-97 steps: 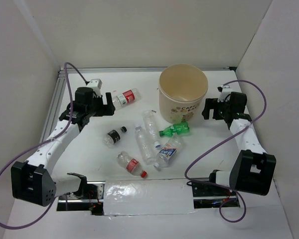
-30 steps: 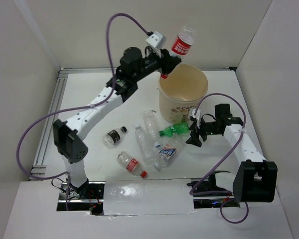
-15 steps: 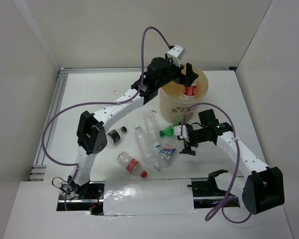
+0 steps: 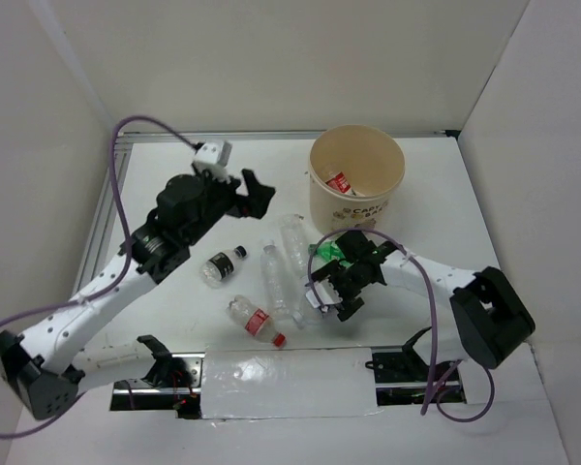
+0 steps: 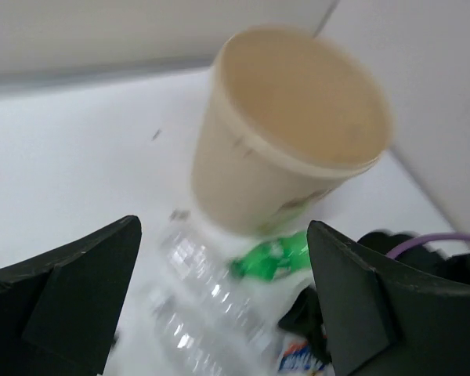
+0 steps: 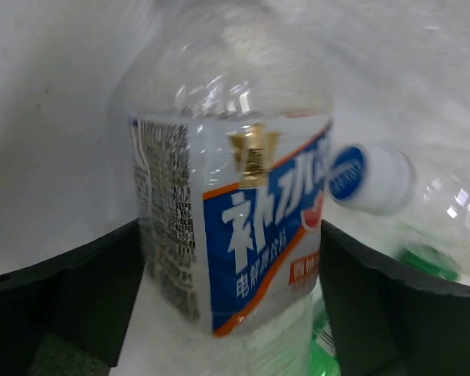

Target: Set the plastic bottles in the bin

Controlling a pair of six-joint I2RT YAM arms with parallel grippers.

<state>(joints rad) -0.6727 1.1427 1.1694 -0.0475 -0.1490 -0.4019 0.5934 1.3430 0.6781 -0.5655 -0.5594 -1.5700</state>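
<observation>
The beige bin (image 4: 356, 208) stands at the back right, with a red-labelled plastic bottle (image 4: 339, 181) lying inside it. My left gripper (image 4: 244, 194) hangs open and empty above the table, left of the bin (image 5: 290, 133). The other plastic bottles lie in front of the bin: two clear ones (image 4: 292, 237) (image 4: 279, 281), a green one (image 4: 331, 254), a black-labelled one (image 4: 223, 263) and a red-labelled one (image 4: 257, 322). My right gripper (image 4: 334, 288) is low over the blue-white labelled bottle (image 6: 235, 211). Its jaws are open, with one finger on each side of that bottle.
White walls close in the table at the back and on both sides. A metal rail (image 4: 102, 223) runs along the left edge. A blue-and-white bottle cap (image 6: 368, 178) and the green bottle (image 6: 423, 262) lie close beside my right fingers.
My left gripper opened over the bin and dropped the red-labelled bottle in, then swung back left. My right gripper moved left and down onto the blue-white labelled bottle.
</observation>
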